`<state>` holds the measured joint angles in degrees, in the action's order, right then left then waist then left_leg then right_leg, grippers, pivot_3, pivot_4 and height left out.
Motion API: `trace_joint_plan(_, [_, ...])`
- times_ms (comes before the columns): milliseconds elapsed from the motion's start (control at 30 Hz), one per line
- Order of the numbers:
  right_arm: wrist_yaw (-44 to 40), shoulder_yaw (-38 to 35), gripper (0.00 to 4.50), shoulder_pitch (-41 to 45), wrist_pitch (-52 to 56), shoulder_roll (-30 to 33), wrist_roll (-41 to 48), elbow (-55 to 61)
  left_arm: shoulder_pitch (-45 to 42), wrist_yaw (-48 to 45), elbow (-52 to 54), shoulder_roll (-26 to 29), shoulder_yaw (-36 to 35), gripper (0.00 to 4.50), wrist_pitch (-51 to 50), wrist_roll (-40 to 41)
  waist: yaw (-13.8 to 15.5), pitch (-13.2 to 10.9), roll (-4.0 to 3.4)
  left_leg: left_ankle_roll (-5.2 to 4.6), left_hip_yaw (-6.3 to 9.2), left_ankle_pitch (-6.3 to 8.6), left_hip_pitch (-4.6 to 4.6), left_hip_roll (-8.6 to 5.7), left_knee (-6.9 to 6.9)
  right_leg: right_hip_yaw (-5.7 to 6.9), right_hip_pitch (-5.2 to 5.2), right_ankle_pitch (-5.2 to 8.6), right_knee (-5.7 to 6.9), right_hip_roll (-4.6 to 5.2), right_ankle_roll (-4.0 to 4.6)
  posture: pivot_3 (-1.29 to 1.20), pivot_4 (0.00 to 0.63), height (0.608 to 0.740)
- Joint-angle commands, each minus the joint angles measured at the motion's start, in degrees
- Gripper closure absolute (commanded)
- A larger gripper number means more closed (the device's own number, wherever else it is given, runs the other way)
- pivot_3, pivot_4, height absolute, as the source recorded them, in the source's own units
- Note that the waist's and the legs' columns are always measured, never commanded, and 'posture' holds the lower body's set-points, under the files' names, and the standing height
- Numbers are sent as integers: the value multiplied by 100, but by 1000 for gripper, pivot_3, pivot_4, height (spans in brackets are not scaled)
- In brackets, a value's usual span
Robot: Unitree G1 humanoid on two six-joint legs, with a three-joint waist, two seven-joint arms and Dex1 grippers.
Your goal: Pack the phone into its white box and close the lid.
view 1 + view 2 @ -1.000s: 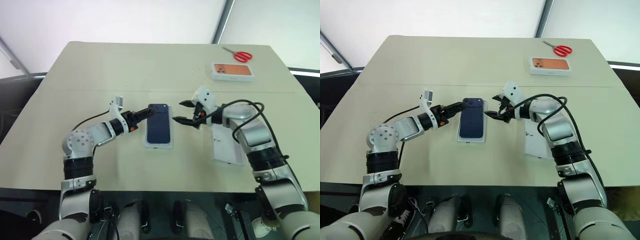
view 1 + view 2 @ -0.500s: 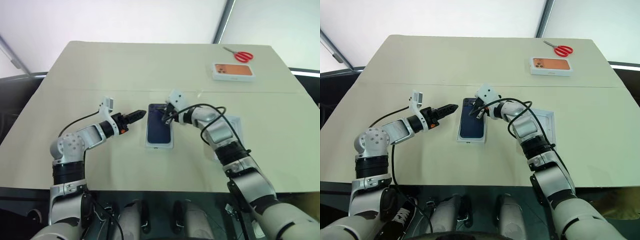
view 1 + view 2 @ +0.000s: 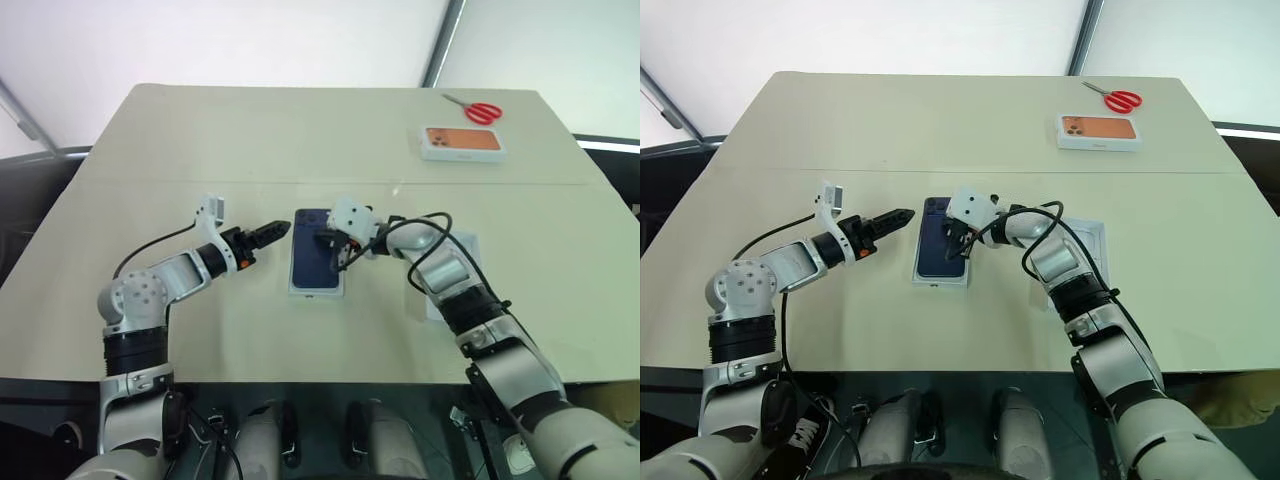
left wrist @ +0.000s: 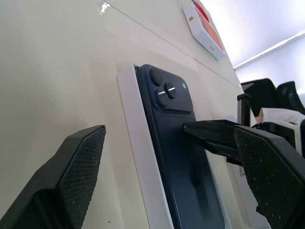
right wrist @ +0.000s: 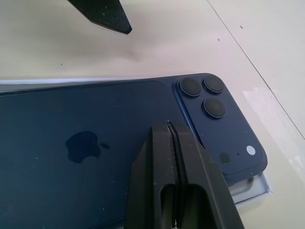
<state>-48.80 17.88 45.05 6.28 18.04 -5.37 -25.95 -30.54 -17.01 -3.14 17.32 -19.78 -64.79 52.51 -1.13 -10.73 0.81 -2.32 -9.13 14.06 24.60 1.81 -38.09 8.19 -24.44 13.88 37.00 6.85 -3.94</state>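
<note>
The slim dark navy-blue phone lies camera-side up in the shallow white cardboard box on the beige surface. Above the phone, the right pincer is pressed fully shut, holding nothing. Left of the box, the left pincer stands wide open and empty.

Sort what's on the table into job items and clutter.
Job: phone, white box under it, lid beside the right arm.
Clutter: scissors, orange-picture box.
</note>
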Motion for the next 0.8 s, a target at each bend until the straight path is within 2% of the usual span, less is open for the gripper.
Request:
trace_joint_plan(33, [-64, 84, 4466, -159, 186, 21, -67, 92, -97, -22, 67, 25, -69, 0, 21, 67, 1, 0, 0, 7, 0, 4, 0, 0, 0, 0, 0, 0, 0, 0, 0, 0, 150, 738])
trace_joint_plan(567, [-831, 268, 4466, -887, 917, 397, 54, 1311, -110, -4, 21, 56, -77, 0, 26, 56, 19, 2, 1, 10, 1, 6, -3, -1, 0, 0, 2, 0, -1, 3, 0, 0, 150, 738])
trace_joint_plan(633, [-623, 173, 4466, -817, 797, 309, 49, 1259, -116, -18, 24, 50, -64, 0, 40, 53, 19, 2, 1, 10, 1, 6, -3, -1, 0, 0, 2, 0, -1, 4, 0, 0, 150, 738])
trace_joint_plan(800, [182, -293, 4466, -33, 417, -97, 111, 367, -160, -55, 2, 38, -14, 0, 100, 8, 4, 1, 0, 13, 1, 4, -3, 1, 1, 0, 0, -1, 1, 1, 3, 0, 150, 738])
